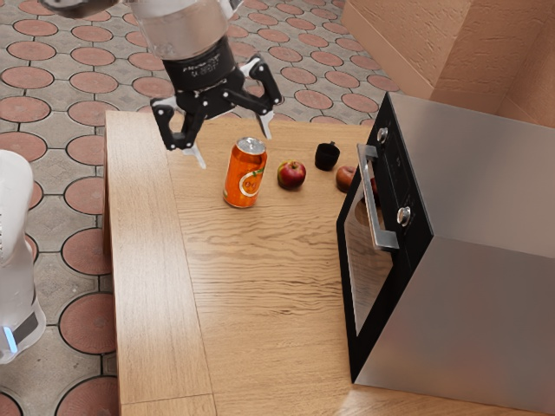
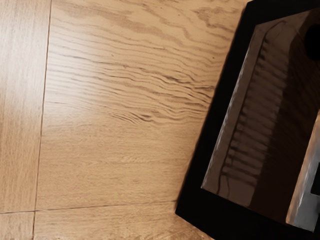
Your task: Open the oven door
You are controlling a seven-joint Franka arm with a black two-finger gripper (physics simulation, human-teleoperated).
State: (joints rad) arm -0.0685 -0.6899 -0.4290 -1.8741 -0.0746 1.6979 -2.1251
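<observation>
Wooden tabletop [image 1: 260, 295] underlies the closed, black-framed, glassy oven door [image 1: 366, 277], while the pincer [image 1: 236, 151] gapes.

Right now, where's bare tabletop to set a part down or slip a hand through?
Bare: wood table between orange can and oven door, down to the exterior view's bottom; plus the strip along its edge at the exterior view's left.
Crowded: can, red apple, black item, second apple, strung toward the oven handle.

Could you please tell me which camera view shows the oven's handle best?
The exterior view: the handle appears there in full, both ends included, on the oven front. The wrist view shows part of it, cut off at the picture's edge.
</observation>
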